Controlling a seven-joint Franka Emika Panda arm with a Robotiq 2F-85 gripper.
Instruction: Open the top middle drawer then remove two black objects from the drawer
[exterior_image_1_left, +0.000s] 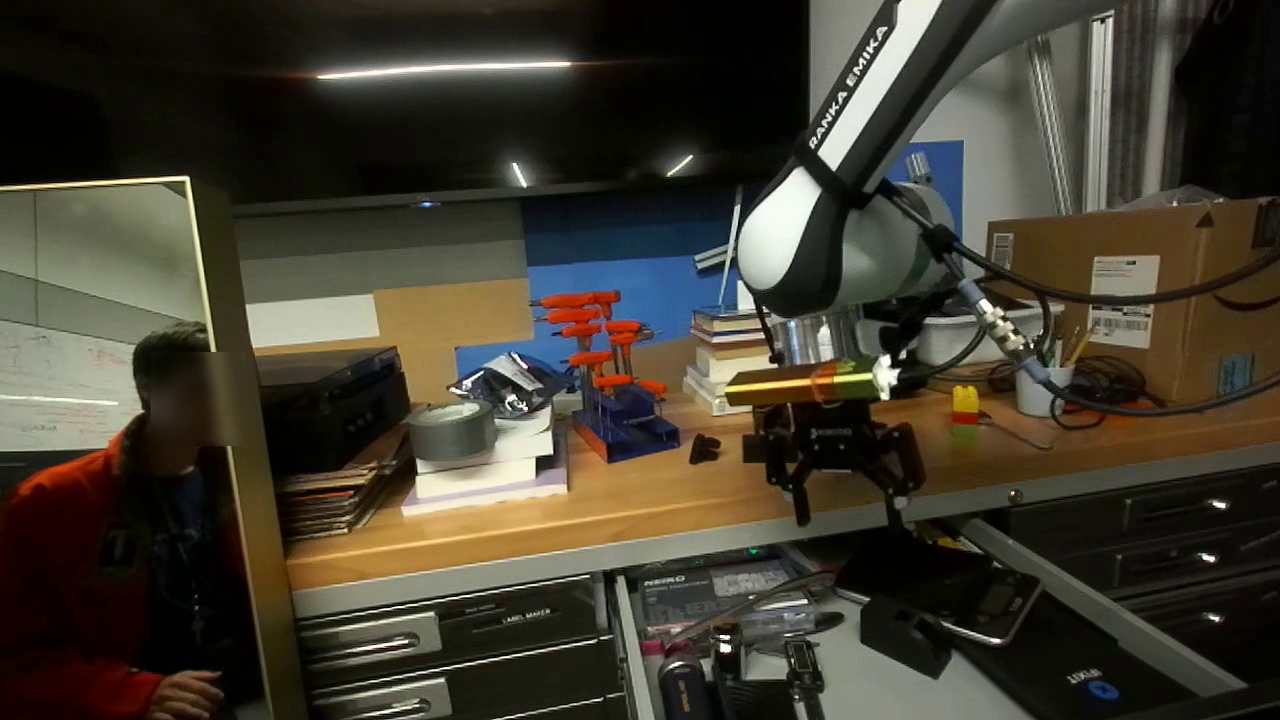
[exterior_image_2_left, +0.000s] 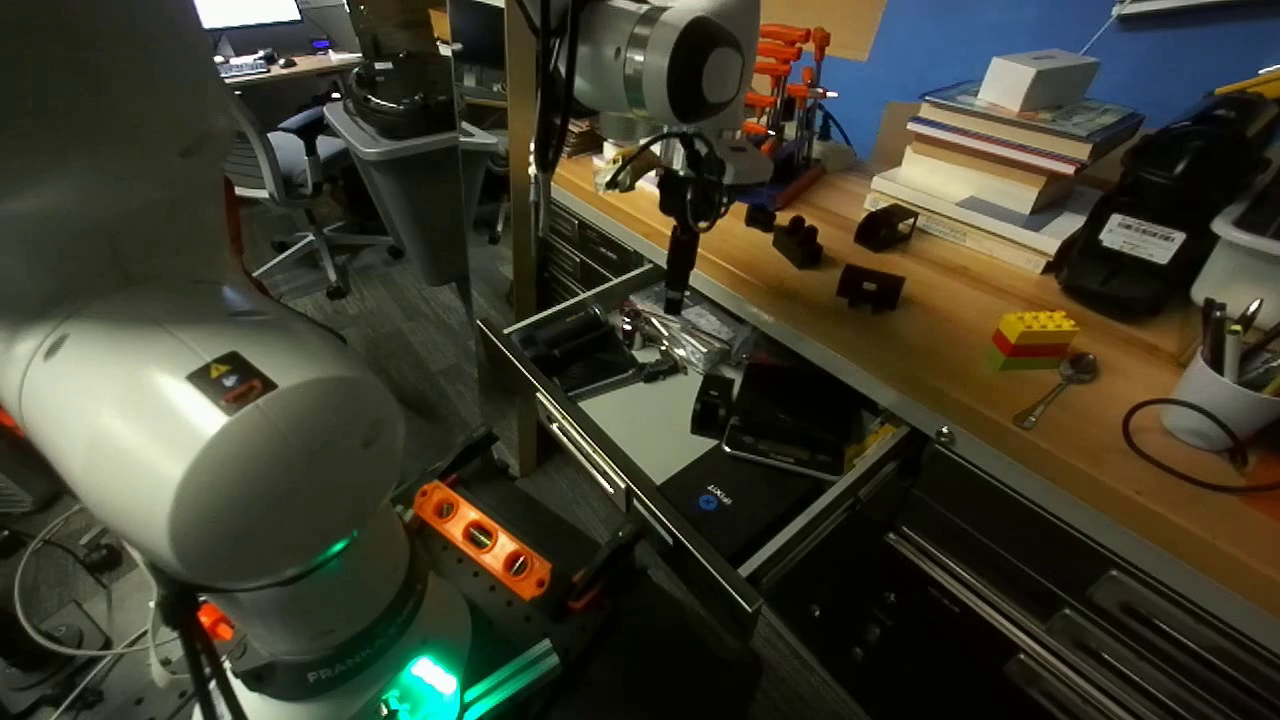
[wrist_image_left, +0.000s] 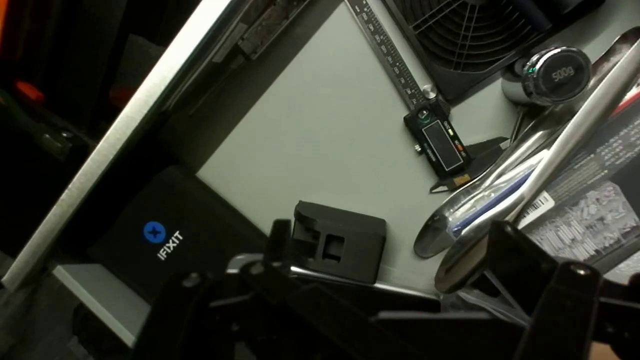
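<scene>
The top middle drawer (exterior_image_1_left: 1105, 612) is pulled open; its front handle shows in an exterior view (exterior_image_2_left: 585, 447). One chunky matte black piece (exterior_image_1_left: 905, 637) lies in it, against a silver-edged device, also seen in an exterior view (exterior_image_2_left: 711, 406) and the wrist view (wrist_image_left: 357, 230). My gripper (exterior_image_1_left: 848, 512) is open and empty, pointing down above the back of the drawer, also in an exterior view (exterior_image_2_left: 677, 298). In the wrist view its fingers (wrist_image_left: 392, 240) are spread wide, the left one overlapping the piece's edge in the picture. Several black pieces (exterior_image_2_left: 797, 243) stand on the tabletop; I cannot tell whether any came from the drawer.
The drawer also holds a caliper (wrist_image_left: 442, 145), a black IFIXIT case (wrist_image_left: 175, 220), a 500g weight (wrist_image_left: 560, 75), metal tools (wrist_image_left: 545, 175) and a silver-edged device (exterior_image_2_left: 785, 450). The wooden tabletop (exterior_image_1_left: 640, 500) overhangs its back. Toy bricks (exterior_image_2_left: 1035, 340) and a spoon (exterior_image_2_left: 1060, 390) lie on top.
</scene>
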